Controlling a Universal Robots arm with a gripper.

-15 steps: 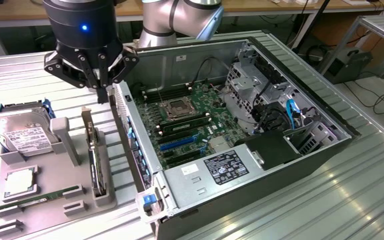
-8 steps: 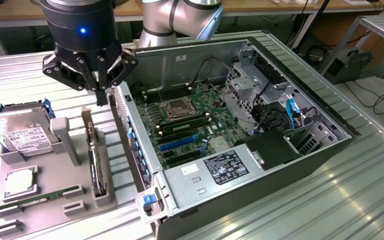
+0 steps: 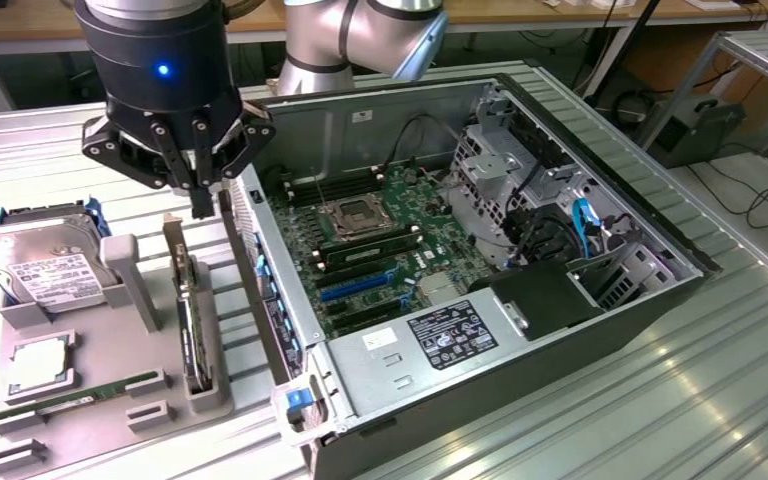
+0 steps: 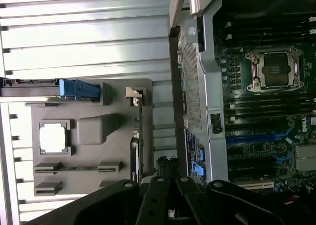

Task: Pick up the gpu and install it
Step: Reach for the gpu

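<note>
Exterior view: the end effector [image 3: 201,203] hangs above the gpu [image 3: 193,325], over the end where the silver bracket [image 3: 175,250] rises. Its fingers seem pressed together and hold nothing, though the angle makes this hard to judge. The gpu stands on its edge in a slot of the grey holder [image 3: 31,325] on the surface, probably so its upper edge can be taken from above. Just beside it, the computer case [image 3: 344,120] lies open with the motherboard [image 3: 371,240] facing upward, so I judge the card not yet installed.

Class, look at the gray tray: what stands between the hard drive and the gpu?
A raised gray block of the tray stands between the hard drive and the gpu, as the exterior view shows.
</note>
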